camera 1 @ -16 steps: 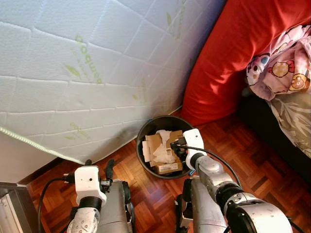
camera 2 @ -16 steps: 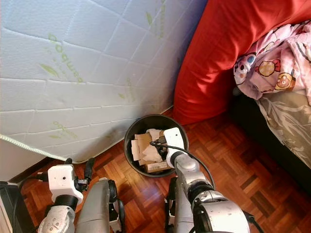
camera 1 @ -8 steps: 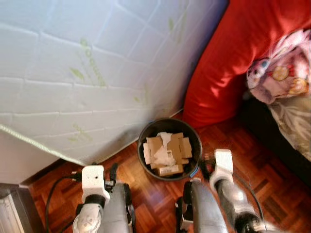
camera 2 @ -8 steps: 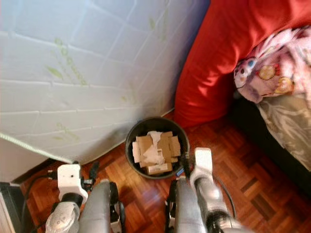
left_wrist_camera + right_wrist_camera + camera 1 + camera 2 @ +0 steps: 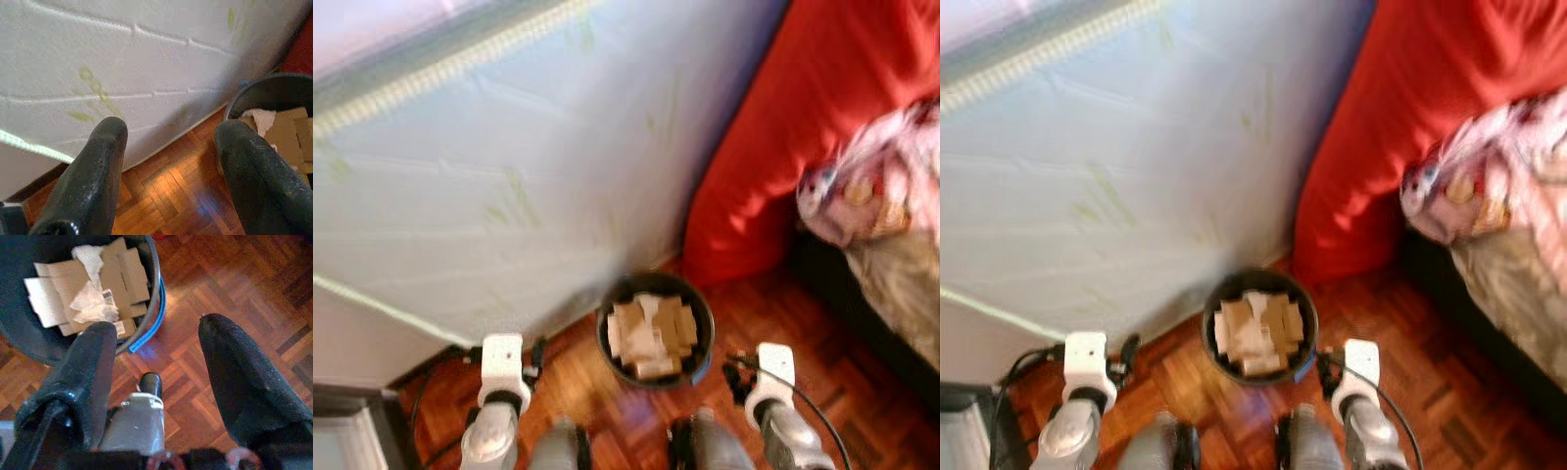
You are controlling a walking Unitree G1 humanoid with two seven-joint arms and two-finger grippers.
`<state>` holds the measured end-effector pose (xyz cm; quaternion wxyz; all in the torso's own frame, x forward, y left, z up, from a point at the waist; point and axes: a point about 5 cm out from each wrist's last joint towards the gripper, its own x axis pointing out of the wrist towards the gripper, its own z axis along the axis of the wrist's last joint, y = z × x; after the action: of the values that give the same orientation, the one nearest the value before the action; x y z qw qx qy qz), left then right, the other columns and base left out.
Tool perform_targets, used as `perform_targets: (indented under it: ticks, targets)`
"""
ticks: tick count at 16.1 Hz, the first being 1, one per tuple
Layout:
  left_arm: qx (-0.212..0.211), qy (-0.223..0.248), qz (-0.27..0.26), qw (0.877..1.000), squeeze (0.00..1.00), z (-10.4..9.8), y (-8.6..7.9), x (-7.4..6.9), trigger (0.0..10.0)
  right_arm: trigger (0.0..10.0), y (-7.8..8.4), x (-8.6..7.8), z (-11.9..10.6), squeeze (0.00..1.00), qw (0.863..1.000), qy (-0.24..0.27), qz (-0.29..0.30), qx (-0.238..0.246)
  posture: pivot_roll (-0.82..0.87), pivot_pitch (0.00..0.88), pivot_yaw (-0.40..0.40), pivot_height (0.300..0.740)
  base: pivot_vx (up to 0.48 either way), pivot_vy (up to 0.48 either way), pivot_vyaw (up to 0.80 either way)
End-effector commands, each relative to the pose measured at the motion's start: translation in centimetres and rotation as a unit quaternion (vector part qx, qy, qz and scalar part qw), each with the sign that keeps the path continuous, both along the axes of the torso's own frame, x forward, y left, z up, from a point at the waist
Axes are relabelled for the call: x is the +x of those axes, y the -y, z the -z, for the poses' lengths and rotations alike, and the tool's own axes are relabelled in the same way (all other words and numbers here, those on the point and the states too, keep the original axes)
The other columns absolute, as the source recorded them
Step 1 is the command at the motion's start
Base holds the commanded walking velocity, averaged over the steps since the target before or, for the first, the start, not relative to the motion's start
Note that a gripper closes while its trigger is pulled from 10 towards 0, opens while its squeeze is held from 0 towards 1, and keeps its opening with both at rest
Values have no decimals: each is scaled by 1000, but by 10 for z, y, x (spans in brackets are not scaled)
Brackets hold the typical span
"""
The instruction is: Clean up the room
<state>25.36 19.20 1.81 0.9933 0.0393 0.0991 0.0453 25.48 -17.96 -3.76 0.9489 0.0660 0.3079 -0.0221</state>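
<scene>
A round black bin [image 5: 703,328] stands on the parquet floor against a white mattress. It holds flattened cardboard pieces [image 5: 651,328] and crumpled white paper [image 5: 93,308]. My right gripper [image 5: 157,325] hangs open and empty just outside the bin's rim [image 5: 155,289], on its right side, over bare floor. My left gripper [image 5: 171,129] is open and empty too, low on the bin's left, facing the mattress foot, with the bin [image 5: 274,93] beside one finger. Both eye views are blurred.
The white quilted mattress [image 5: 509,176] leans upright behind the bin. A red cushion [image 5: 783,127] stands to its right, then a bed with a patterned blanket [image 5: 881,186]. A blue strip [image 5: 149,330] hangs by the bin rim. Parquet floor [image 5: 822,333] lies open on the right.
My right gripper has drawn back from over the bin to its right side. The whole picture has shifted and blurred, with the bin now smaller and lower, so the camera moved.
</scene>
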Motion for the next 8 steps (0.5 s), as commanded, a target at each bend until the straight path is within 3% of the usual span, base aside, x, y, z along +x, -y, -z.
perform_targets:
  ticks: [1, 4, 8]
  targets:
    - [-5, -30, -14, 999, 0, 14, -6, -11, 10000, 10000, -1, -18, 14, 0, 999, -43, -3, 1, 33, 188, 4, 740, 0, 0, 0]
    - [-15, -84, -31, 996, 0, 35, -13, -11, 10000, 10000, 11, -29, 21, 0, 998, -68, 5, -1, 20, 134, 4, 740, 0, 0, 0]
    - [-26, -154, -27, 987, 0, 49, -10, -8, 10000, 10000, 23, -31, 21, 0, 997, -73, 21, -1, -17, 35, 4, 740, 0, 0, 0]
